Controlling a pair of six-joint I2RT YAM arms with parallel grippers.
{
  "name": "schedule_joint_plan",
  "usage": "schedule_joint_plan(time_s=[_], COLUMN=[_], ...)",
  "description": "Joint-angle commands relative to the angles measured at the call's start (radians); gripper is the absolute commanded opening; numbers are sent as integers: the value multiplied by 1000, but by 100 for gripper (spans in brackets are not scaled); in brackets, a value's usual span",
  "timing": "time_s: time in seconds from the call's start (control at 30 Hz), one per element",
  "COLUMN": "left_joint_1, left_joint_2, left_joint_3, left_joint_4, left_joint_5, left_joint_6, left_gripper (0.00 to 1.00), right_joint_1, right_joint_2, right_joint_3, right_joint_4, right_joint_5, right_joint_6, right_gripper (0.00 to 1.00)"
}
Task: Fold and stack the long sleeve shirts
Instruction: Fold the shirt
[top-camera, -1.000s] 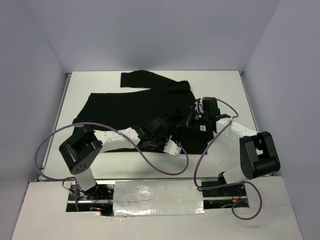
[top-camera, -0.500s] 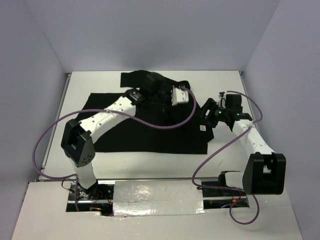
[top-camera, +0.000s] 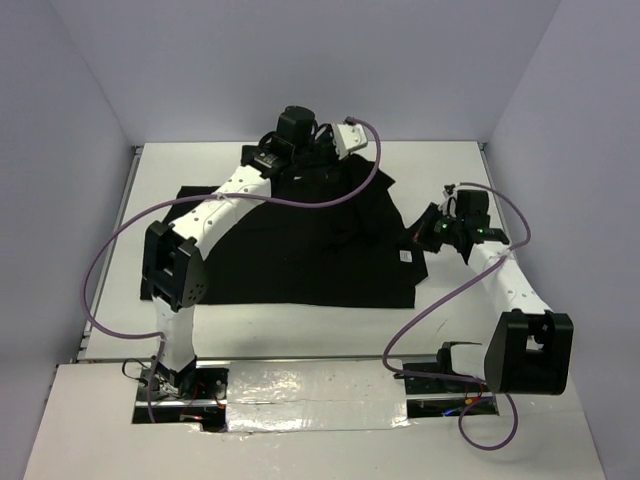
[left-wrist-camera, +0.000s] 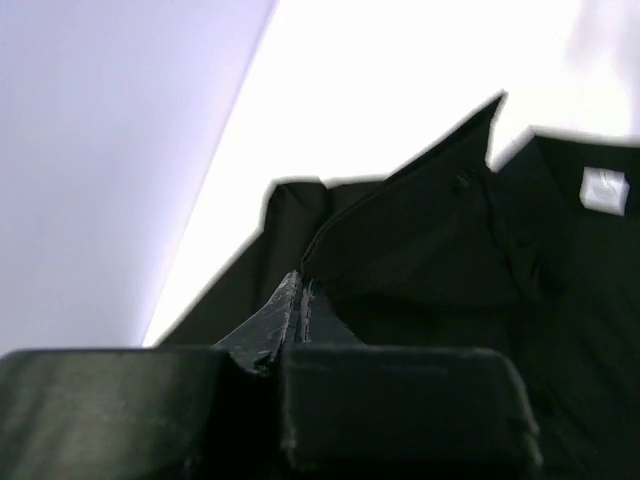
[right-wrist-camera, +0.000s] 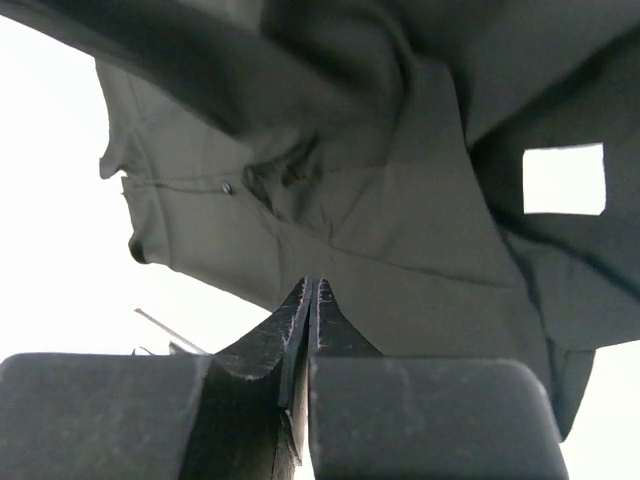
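the long sleeve shirt (top-camera: 290, 250) lies spread over the middle of the white tabletop (top-camera: 455, 175). it is black and much wider than either pincer. its near hem runs straight across, and its far part is bunched in folds close to the far edge of the tabletop.

the left arm (top-camera: 225, 205) reaches over the shirt to that far part, and the left pincer (left-wrist-camera: 298, 295) is there, at the bunched cloth. in the left wrist view its jaws are pressed together with no gap. a tight edge of black cloth starts right at the tips and runs away up to the right. if a bit of cloth is caught between them, i cannot tell.

the right pincer (right-wrist-camera: 310, 288) is at the right edge of the shirt, near the small white tag (top-camera: 405, 257). its jaws are also closed tight, and they do not grip the cloth, which lies in folds below them. if the tips touch it or stay just above it, i cannot tell.

the two pincers are well apart, one at the far side of the shirt and one at its right side.
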Motion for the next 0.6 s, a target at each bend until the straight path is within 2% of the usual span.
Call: schedule_joint_plan(time_s=[0.0, 0.13, 0.23, 0.47, 0.53, 0.57], left_joint_1=[8, 16, 22, 26, 49, 60], left_joint_2=[16, 53, 56, 18, 10, 2], left_joint_3=[110, 232, 266, 235, 235, 232], left_joint_4=[131, 166, 181, 183, 189, 192], left_joint_5=[-19, -82, -86, -111, -79, -16], left_joint_6=[-74, -93, -108, -71, -89, -102], left_gripper=[0, 0, 0, 0, 0, 0], right_joint_1=[35, 133, 174, 187, 196, 199], right_joint_2=[-16, 44, 125, 338, 387, 397], right_joint_3=[-59, -57, -30, 88, 104, 115], right_joint_4=[116, 170, 213, 290, 331, 337], right_joint_5=[-39, 4, 8, 40, 14, 5], right_joint_6=[65, 93, 119, 182, 211, 217], right_gripper=[0, 0, 0, 0, 0, 0])
